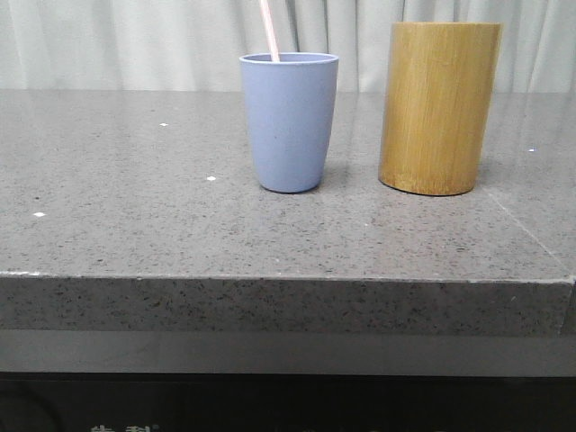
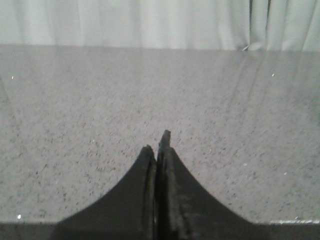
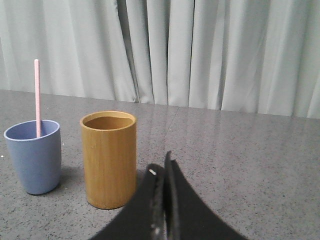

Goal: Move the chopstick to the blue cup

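Note:
The blue cup [image 1: 289, 121] stands upright on the grey table, left of the tan bamboo holder [image 1: 438, 108]. A pale pink chopstick [image 1: 269, 30] stands in the blue cup, its upper end leaning left. The right wrist view shows the cup [image 3: 33, 156], the chopstick [image 3: 37, 96] and the holder [image 3: 108, 158], which looks empty. My right gripper [image 3: 163, 164] is shut and empty, near the holder. My left gripper [image 2: 156, 144] is shut and empty over bare table. Neither gripper shows in the front view.
The grey speckled table [image 1: 135, 207] has its front edge near the camera and a seam at the right. A pale curtain [image 3: 200, 50] hangs behind the table.

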Controlling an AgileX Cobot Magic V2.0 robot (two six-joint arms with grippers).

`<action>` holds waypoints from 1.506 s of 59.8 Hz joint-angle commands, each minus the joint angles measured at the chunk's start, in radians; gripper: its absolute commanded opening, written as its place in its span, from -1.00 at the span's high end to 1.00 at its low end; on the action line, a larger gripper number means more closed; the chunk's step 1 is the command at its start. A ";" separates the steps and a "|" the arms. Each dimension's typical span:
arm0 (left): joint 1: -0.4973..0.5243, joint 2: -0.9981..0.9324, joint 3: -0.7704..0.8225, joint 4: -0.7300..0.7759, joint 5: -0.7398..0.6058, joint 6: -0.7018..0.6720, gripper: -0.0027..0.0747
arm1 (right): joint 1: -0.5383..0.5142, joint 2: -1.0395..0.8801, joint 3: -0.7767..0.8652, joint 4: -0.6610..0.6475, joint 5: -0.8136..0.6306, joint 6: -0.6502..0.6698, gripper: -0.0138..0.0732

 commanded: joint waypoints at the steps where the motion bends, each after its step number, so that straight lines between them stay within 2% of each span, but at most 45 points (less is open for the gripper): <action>1: 0.009 -0.025 0.027 -0.002 -0.121 -0.008 0.98 | -0.003 0.011 -0.022 0.002 -0.081 -0.005 0.91; 16: 0.009 -0.024 0.185 -0.011 -0.332 -0.008 0.98 | -0.003 0.011 -0.022 0.002 -0.081 -0.005 0.91; 19: 0.009 -0.024 0.182 -0.011 -0.300 -0.008 0.98 | -0.003 0.011 -0.022 0.002 -0.081 -0.005 0.91; 78: 0.009 -0.022 0.182 -0.011 -0.304 -0.008 0.98 | -0.003 0.011 -0.021 -0.023 -0.082 -0.005 0.91; 90: 0.009 -0.022 0.182 -0.011 -0.304 -0.008 0.98 | -0.004 0.011 0.131 -0.024 -0.174 -0.005 0.91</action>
